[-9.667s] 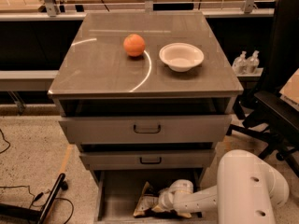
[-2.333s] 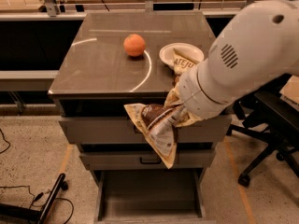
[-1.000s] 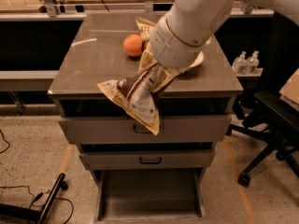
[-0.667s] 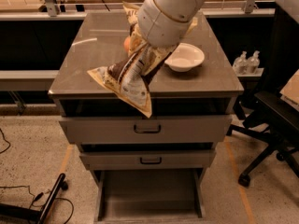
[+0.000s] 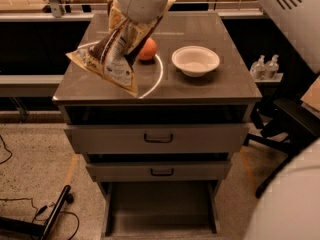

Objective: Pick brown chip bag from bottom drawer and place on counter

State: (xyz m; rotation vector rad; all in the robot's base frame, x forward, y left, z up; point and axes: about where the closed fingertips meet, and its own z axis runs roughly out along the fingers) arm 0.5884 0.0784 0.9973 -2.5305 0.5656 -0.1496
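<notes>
Hand: your robot's two-finger hand [image 5: 134, 28] hangs over the left half of the counter, clamped on the upper part of the chip bag. The bag dangles free from it, which is why you can read the grip as firm.

Chip bag: the crinkled dark-brown foil chip bag [image 5: 112, 56] with tan edges and a white label panel hangs tilted, its lower corner pointing at the counter's front-left area. You cannot tell whether that corner touches the surface.

Counter: the glossy grey-brown counter [image 5: 215, 86] carries a thin curved white line [image 5: 158, 78]. The bag hangs right across its left arc.

Neighbours: a small orange ball [image 5: 148, 49] sits just behind the bag, partly hidden by it. A shallow white bowl [image 5: 195, 60] stands apart to the right.

Bottom drawer: the lowest grey metal bottom drawer [image 5: 160, 206] stands pulled out, and the bag is out of it.

Stage: by your task, the pick looks done and the carry is over the target — what is left is the set-down.

Next move: lower the bag onto bare counter to the left of the ball, then let go.

Risk: the slack foil may brush the ball and roll it — keep clear of the front edge too.
</notes>
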